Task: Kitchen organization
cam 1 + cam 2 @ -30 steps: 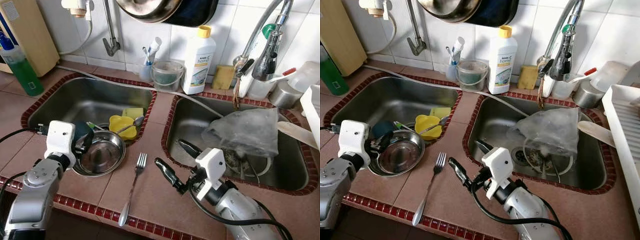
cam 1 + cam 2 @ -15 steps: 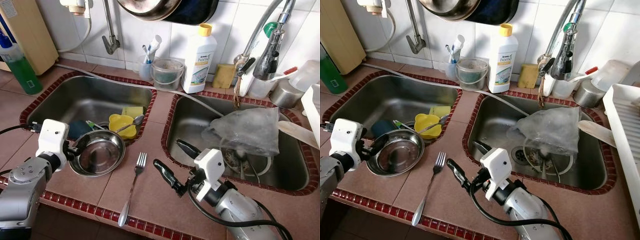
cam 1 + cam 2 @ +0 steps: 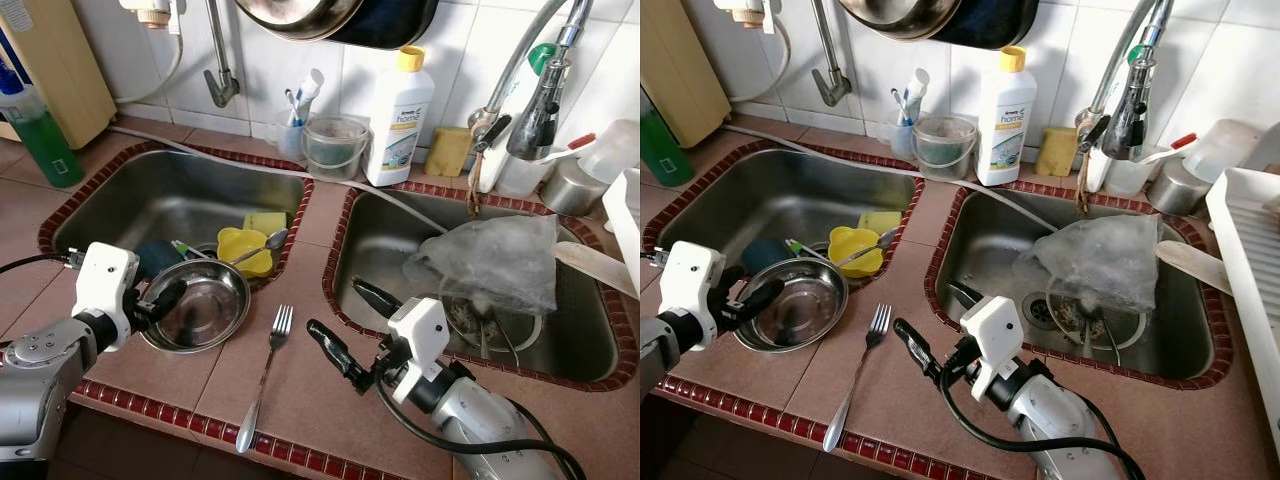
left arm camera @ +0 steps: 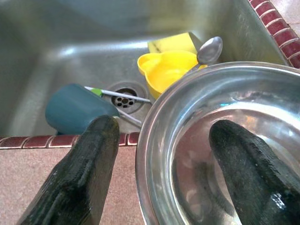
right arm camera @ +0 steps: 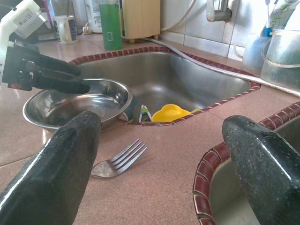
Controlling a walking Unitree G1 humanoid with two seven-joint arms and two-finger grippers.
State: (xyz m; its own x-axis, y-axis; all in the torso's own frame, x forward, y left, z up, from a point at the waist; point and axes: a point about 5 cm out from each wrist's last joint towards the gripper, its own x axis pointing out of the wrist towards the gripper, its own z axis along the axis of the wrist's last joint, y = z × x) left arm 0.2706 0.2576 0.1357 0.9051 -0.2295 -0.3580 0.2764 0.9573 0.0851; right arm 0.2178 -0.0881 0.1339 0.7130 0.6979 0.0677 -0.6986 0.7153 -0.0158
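Left gripper (image 3: 168, 295) is straddling the steel bowl (image 3: 205, 308) rim w/ fingers apart, bowl sitting on the worktop (image 3: 310, 395) at the left sink's edge, so next it needs closing on the rim & lifting, while right gripper (image 3: 352, 325), fingers apart, is hovering beside the fork (image 3: 264, 378).

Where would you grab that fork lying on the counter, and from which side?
Probably the slim handle near its middle. The fork lies flat on the tiled counter, tines toward the sinks, so fingers would come from above and straddle the handle crosswise. The open right gripper hovers just beside it; the steel bowl crowds the other side.
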